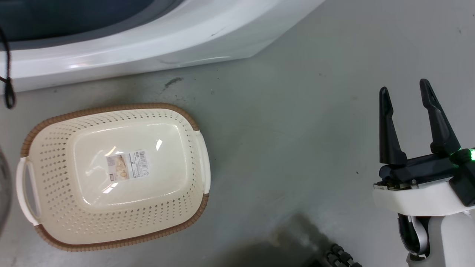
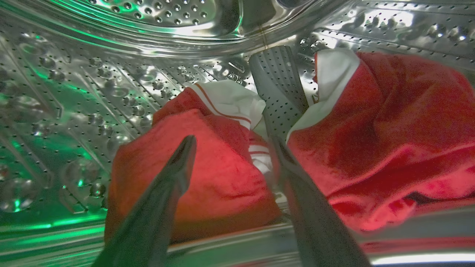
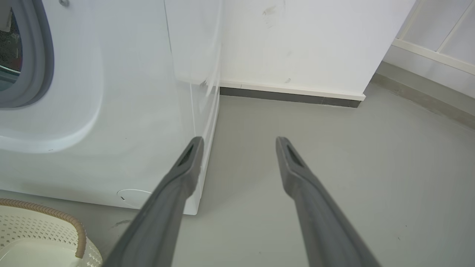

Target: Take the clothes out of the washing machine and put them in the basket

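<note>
Inside the steel drum [image 2: 92,92] of the washing machine [image 1: 148,55], the left gripper [image 2: 233,141] stands spread wide and holding nothing, right before the clothes [image 2: 207,174], soft limp red cloth, probably light though perhaps damp, best pinched at the near heap's bunched crest.

Right hand [image 1: 404,86] of two long black fingers [image 1: 387,129], broad at the root and narrowing to pointed tips. Rooted in a black block [image 1: 419,168] with a small green light [image 1: 472,154] at one edge. Below, a smooth white rounded wrist shell [image 1: 419,202], tiny screws [image 1: 413,182] along the seam, a glossy black and grey rounded joint [image 1: 415,237] underneath. Left hand [image 2: 233,139] likewise slim, matte and dark grey.
</note>
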Available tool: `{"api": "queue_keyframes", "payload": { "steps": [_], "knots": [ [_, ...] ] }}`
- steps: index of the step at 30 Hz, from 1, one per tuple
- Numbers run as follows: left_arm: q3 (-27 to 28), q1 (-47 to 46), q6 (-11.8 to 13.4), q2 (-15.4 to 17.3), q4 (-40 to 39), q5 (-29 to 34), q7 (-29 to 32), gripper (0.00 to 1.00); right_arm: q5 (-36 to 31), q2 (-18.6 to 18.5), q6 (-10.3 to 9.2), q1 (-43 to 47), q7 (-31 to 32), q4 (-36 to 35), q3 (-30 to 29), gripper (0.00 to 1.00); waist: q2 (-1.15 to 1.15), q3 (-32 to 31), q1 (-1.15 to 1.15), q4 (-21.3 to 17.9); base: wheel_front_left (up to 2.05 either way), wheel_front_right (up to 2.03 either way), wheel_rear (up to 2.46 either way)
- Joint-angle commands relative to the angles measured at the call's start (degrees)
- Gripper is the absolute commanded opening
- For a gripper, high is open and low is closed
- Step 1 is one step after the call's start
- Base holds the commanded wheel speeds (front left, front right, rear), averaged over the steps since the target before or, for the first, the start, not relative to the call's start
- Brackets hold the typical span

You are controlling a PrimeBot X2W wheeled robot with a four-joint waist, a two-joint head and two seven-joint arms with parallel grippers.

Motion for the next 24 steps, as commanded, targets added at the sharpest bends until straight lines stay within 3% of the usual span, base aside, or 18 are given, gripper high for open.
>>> {"api": "queue_keyframes", "payload": {
  "steps": [1,10,24],
  "knots": [
    [-0.7,-2.0,-0.3,0.7,0.7,0.5,2.5,1.0,0.7,-0.1,-0.04,-0.9,-0.1,-0.3,0.5,1.0,0.0,1.3,-0.01,-0.9,0.0,0.0,0.0],
    [-3.5,-8.5,-1.2,2.0,3.0,1.0,17.2,1.0,2.1,-0.1,-0.04,-1.8,-0.1,-0.5,1.9,1.0,0.0,4.7,-0.01,-2.7,0.0,0.0,0.0],
    [-6.0,-6.0,0.4,4.2,1.0,1.8,20.8,1.0,4.1,-0.1,-0.04,-2.7,-0.1,-0.8,2.0,1.0,0.0,7.6,-0.01,-4.2,0.0,0.0,0.0]
  ]
}}
